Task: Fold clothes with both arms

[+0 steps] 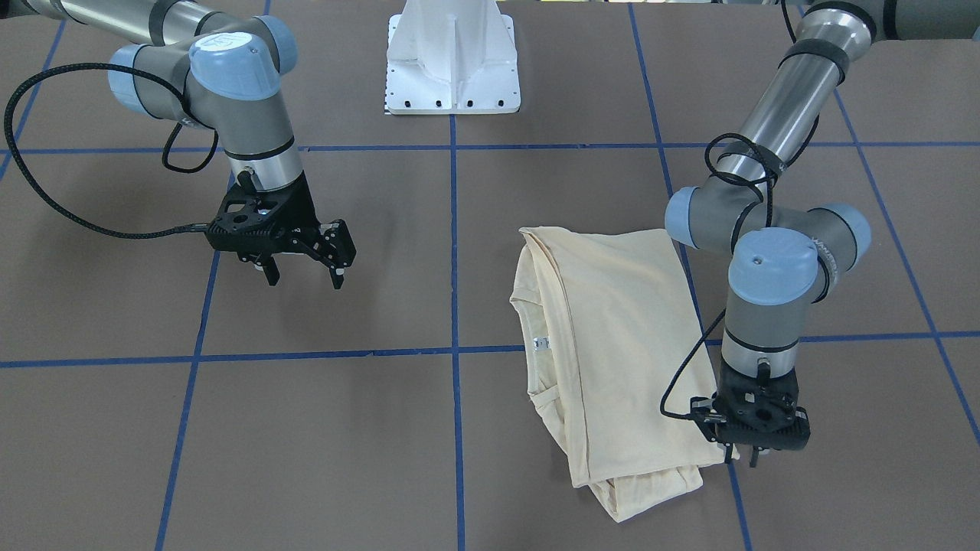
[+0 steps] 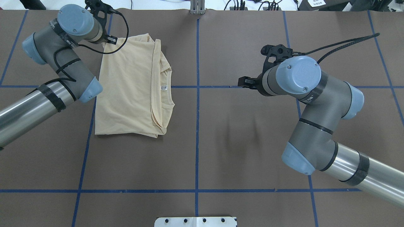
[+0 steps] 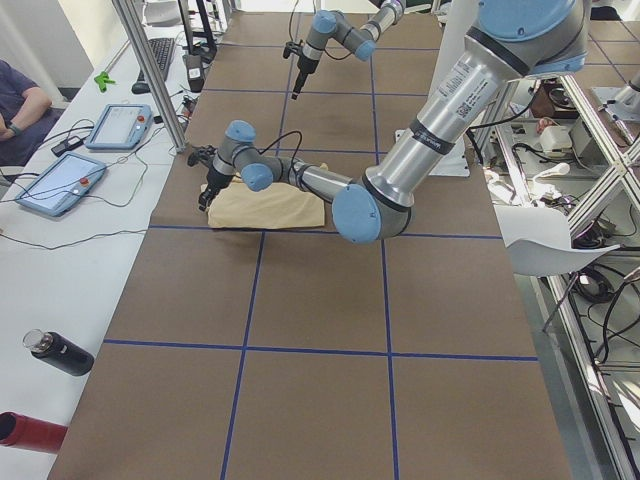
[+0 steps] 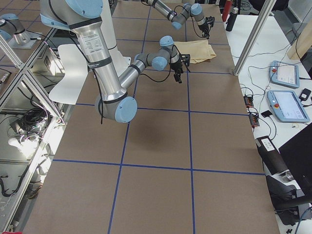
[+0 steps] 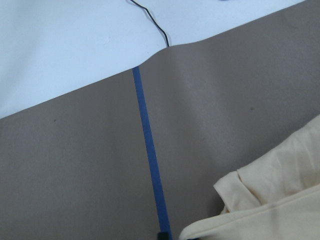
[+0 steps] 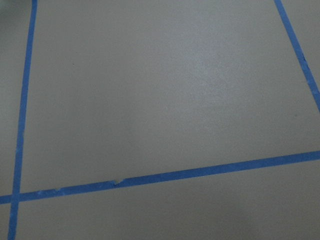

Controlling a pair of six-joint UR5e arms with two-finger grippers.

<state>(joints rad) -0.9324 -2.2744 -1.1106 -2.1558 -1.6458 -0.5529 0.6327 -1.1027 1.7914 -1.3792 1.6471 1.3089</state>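
Found shirt (image 1: 612,337) lying flat on table (image 1: 329,444), robot's L half, between centre tape line (image 1: 454,252) and next lengthwise line to the L. Folded into rough oblong, several layers. Neck opening turned toward centre line, w/ small white label (image 1: 541,341) right over a crosswise tape line. Saw bunched layers at far end, away fr. robot.

Logged L gripper (image 1: 743,457) pointing down at shirt's far outer corner, tips at cloth edge. Can't tell if touching or just above. Finger gap narrow, mostly hidden by gripper body; no cloth is pinched. Via L wrist cam, got only a shirt corner low R in view, one tape line, table edge, white bench beyond w/ thin black cable.

Logged R gripper (image 1: 304,282) hanging above bare table, robot's R half, well apart fr. shirt. Saw fingers spread wide, nothing betw. them. Via R wrist cam, got only brown surface + crossing tape lines.

Also noted: L arm (image 1: 792,92) bent over shirt's outer side; R arm (image 1: 237,84) reaching in fr. other side; white base plate (image 1: 452,61) on centre line at robot's edge. On bench in L side view: two tablets (image 3: 60,185), dark bottle (image 3: 60,352), red bottle (image 3: 30,430), plus a person's forearm (image 3: 25,105) at view's edge.
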